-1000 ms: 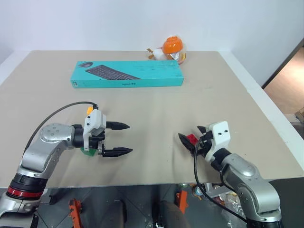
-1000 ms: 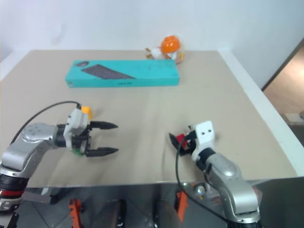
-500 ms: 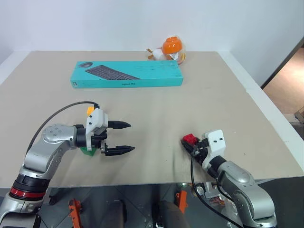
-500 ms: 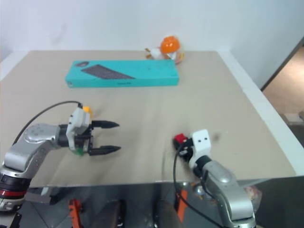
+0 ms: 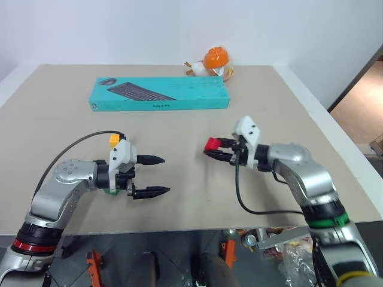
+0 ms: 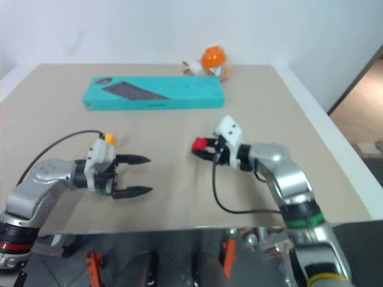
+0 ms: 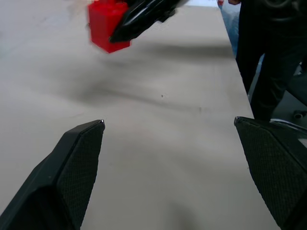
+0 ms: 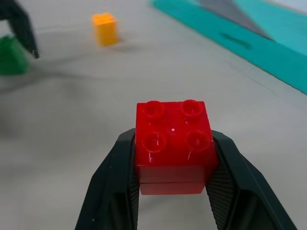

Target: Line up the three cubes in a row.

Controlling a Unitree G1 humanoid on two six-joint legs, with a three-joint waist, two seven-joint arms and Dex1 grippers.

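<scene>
1. The right pincer (image 5: 210, 149) is clamped on the red cube (image 5: 213, 144) and holds it clear of the worktop (image 5: 269, 107), studs up, roughly midway across. The grip looks square on two opposite faces, so it should be carried as it is.
2. The green cube (image 8: 10, 56) sits on the worktop right beside the left pincer (image 5: 157, 174), largely hidden behind that wrist in the head views. The yellow-orange cube (image 8: 105, 28) stands near it, a little farther toward the teal box (image 5: 160, 93).
3. These two already suggest a line, so the red cube probably belongs at one end of it, in line with them rather than off to one side.
4. The left pincer has its fingers wide apart and holds nothing; it hovers across the likely approach path. The risk is a collision or a nudge to the green cube, so the right arm should come in beside those fingers or wait for them to clear.
5. Lower until the base sits flat, then let go without twisting.
</scene>
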